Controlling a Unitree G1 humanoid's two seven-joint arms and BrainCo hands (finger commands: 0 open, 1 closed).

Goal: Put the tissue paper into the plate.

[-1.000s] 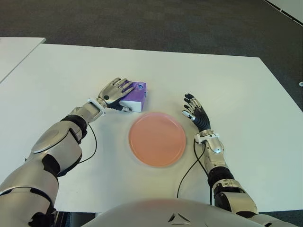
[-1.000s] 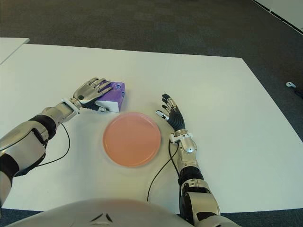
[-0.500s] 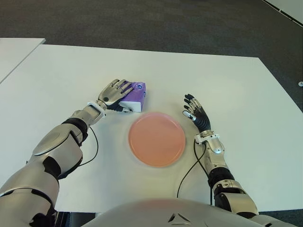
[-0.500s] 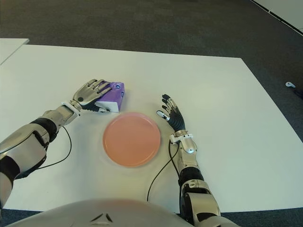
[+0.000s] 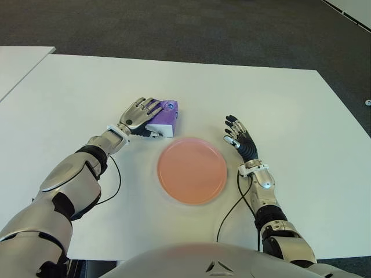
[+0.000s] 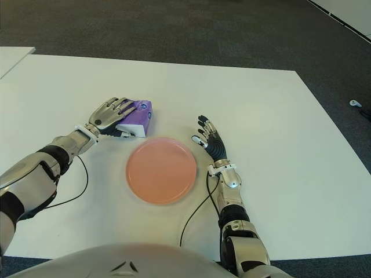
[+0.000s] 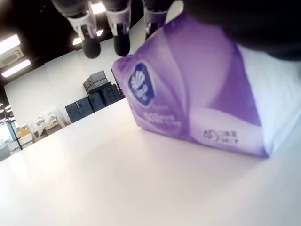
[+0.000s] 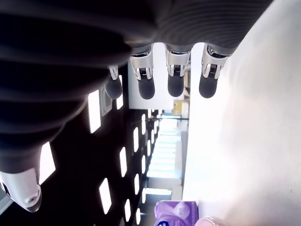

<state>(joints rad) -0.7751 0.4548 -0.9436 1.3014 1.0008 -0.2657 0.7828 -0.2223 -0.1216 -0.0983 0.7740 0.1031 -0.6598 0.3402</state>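
Observation:
The tissue paper is a purple and white pack [image 5: 168, 116] lying on the white table [image 5: 278, 104], just beyond the far left rim of the pink plate [image 5: 192, 169]. My left hand [image 5: 145, 113] lies over the pack's left side, its fingers [image 7: 121, 33] stretched flat across the top and reaching past the far edge, not curled around it. The left wrist view shows the pack [image 7: 197, 99] flat on the table surface. Right of the plate is my right hand [image 5: 239, 139], fingers straight and holding nothing. The plate holds nothing.
Black cables run from both wrists across the table, one [image 5: 229, 211] curving near the plate's front right. A second white table [image 5: 17, 63] adjoins at the far left. Dark carpet lies beyond the far edge.
My left arm has not moved, with its hand still on the pack. The pack, the plate and my right hand have stayed in place.

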